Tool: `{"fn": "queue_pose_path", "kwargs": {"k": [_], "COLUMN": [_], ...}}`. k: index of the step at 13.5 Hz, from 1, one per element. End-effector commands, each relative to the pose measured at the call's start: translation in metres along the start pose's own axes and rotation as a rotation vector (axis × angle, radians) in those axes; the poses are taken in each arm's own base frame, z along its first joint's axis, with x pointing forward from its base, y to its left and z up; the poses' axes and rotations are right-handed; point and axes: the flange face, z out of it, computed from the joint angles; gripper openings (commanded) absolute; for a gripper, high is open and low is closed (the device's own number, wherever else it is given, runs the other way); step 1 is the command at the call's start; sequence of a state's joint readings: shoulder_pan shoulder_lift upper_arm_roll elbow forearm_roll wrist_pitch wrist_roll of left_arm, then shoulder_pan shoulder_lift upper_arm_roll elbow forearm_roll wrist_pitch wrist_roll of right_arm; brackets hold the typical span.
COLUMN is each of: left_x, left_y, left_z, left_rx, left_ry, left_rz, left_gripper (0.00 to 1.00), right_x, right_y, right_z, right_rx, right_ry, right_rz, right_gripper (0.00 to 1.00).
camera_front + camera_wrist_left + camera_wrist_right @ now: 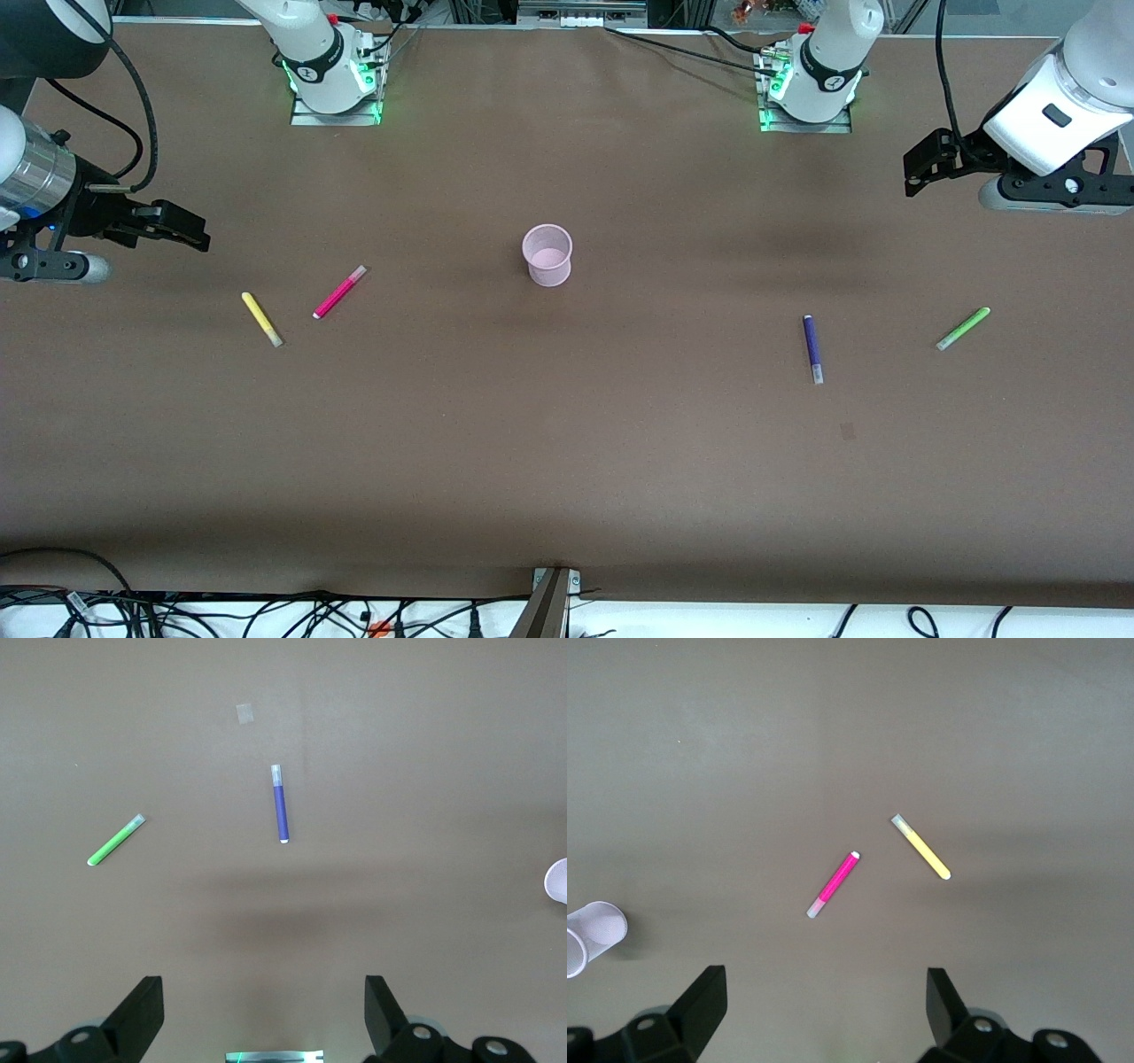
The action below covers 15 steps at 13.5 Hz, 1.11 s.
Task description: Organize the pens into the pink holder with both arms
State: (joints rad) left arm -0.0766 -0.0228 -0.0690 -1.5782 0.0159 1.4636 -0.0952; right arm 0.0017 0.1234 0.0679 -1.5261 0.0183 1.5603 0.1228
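The pink holder (547, 254) stands upright and empty at the table's middle; part of it shows in the right wrist view (592, 935). The yellow pen (262, 319) and magenta-pink pen (339, 291) lie toward the right arm's end, also seen in the right wrist view, yellow (921, 847) and magenta (834, 883). The purple pen (812, 347) and light green pen (963, 328) lie toward the left arm's end, also in the left wrist view, purple (280, 804) and green (115, 840). My left gripper (921, 168) and right gripper (182, 232) hang open and empty above the table's ends.
The brown table (567, 461) has a small pale patch (848, 431) nearer the front camera than the purple pen. Cables lie along the front edge (266, 611). The arm bases (335, 80) stand along the farthest edge.
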Motion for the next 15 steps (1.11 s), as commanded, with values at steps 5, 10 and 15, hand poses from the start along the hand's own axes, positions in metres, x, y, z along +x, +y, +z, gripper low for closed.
{"fn": "queue_pose_path", "kwargs": {"k": [5,10,15], "left_x": [0.000,-0.001,-0.001], "left_y": [-0.002,-0.002,-0.002], "left_z": [-0.005,-0.005,-0.004], "left_rx": [0.010,0.010,0.011], "left_ry": [-0.006,-0.009,-0.013], "left_rz": [-0.004,-0.004,-0.004], "left_gripper": [1.00,1.00,1.00], "right_x": [-0.002,0.001,0.002], "right_y": [0.006,0.007,0.008], "right_z": [-0.003,0.007,0.021], "right_rx": [-0.014,-0.013,-0.013], "right_ry": [0.014,-0.012,-0.039], "right_rz": [-0.018,-0.079,0.033], "right_gripper": [1.00,1.00,1.00]}}
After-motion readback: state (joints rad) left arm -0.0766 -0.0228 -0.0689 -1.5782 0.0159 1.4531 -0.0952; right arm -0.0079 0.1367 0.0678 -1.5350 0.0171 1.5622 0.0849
